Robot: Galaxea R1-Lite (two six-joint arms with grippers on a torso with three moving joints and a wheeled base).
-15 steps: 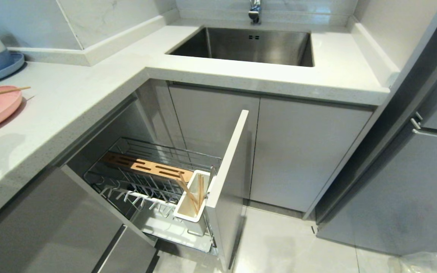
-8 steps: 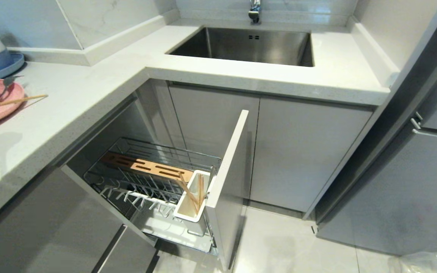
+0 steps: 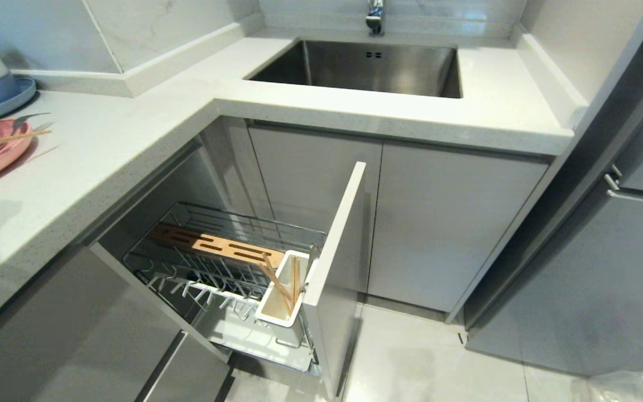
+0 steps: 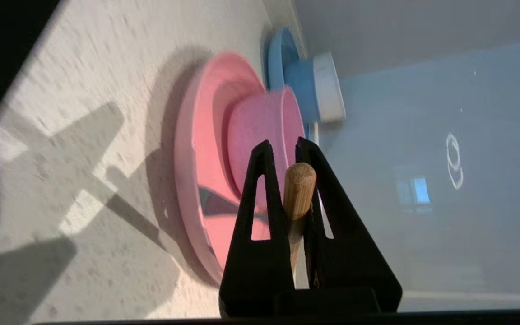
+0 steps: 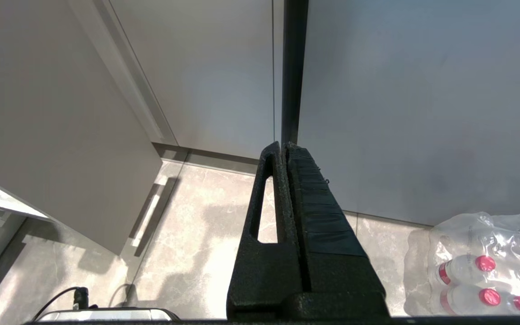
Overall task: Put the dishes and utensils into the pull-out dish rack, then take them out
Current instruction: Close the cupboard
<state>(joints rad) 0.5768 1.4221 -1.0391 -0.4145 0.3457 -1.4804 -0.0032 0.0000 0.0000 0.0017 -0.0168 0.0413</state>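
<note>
Left gripper: black fingers clamped on the round end of a light-wood chopstick, which stands up between them; seen in the left wrist view only.
Left arm: outside the head view, past its left edge.
Right gripper: black fingers pressed flat together, nothing between them, pointing about level toward the grey cabinet and fridge fronts.
Right arm: outside the head view.

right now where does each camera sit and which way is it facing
Head view: from the robot's head, looking down at the white countertop, steel sink and pulled-out chrome wire dish rack; neither arm shows.
Left wrist view: behind the left gripper, shut on a light-wood chopstick, facing the matte pink round plate.
Right wrist view: behind the shut right gripper, facing grey cabinet doors and floor.
Head and left wrist views share the pink plate.
</note>
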